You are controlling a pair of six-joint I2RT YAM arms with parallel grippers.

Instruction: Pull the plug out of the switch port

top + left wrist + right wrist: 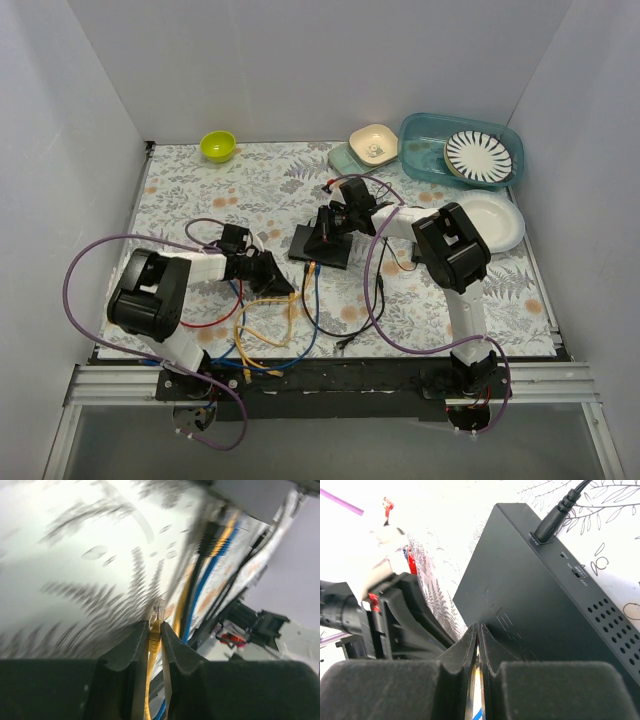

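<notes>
The switch (330, 256) is a flat black box in the middle of the table; the right wrist view shows its top (530, 595) with a black power lead (555, 522) plugged into its back edge. My right gripper (326, 236) is shut and empty, its tips (478, 629) resting on the switch's top. My left gripper (283, 284) is shut on a yellow cable's plug (156, 625). The plug's clear tip (158, 611) sticks out past the fingers, free in the air in front of the switch. Yellow, blue and black cables (210, 545) run towards the switch.
Loose yellow (265, 330), blue (305, 335), red and black cables lie between the switch and the arm bases. At the back stand a green bowl (218, 146), a beige dish (373, 143), a teal basin (420, 160) holding a striped plate (478, 156), and a white plate (495, 222).
</notes>
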